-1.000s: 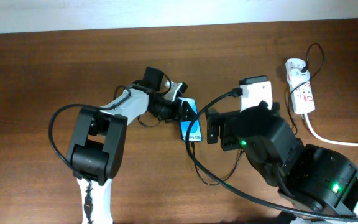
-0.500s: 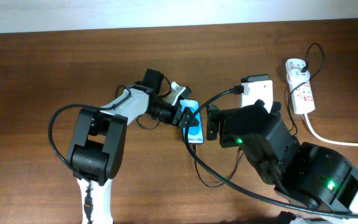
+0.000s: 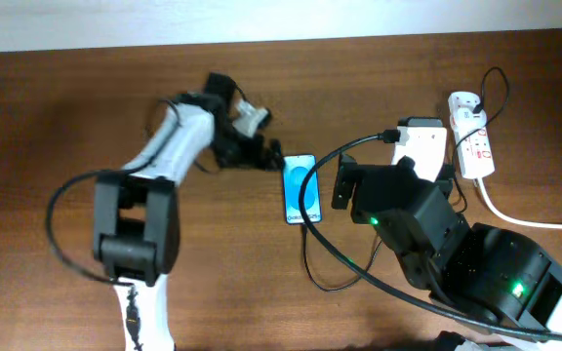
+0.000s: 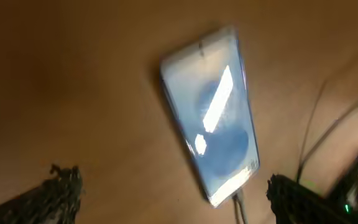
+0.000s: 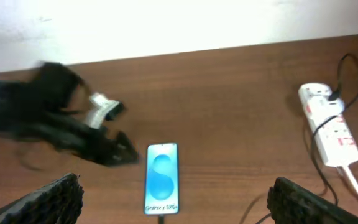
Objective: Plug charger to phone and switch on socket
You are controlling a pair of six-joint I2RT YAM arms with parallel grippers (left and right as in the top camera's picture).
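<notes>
The phone (image 3: pixel 301 188) lies flat on the wooden table with its blue screen lit. It also shows in the left wrist view (image 4: pixel 213 118) and in the right wrist view (image 5: pixel 161 177). The thin black charger (image 3: pixel 325 278) loops below the phone, and its tip sits at the phone's lower end (image 4: pixel 238 205). My left gripper (image 3: pixel 268 156) is open and empty, just up-left of the phone and apart from it. My right gripper (image 5: pixel 179 204) is open and empty, just right of the phone. The white socket (image 3: pixel 473 136) lies at the far right.
The socket's thick white cord (image 3: pixel 525 219) runs off to the right edge. A white adapter (image 3: pixel 463 101) sits in the socket's far end with a thin black cable looping from it. The right arm's body (image 3: pixel 437 244) covers the table's lower right.
My left gripper has let go of the phone and pulled back up-left. The phone now lies flat and straight. My right gripper has backed off a little to the right.
</notes>
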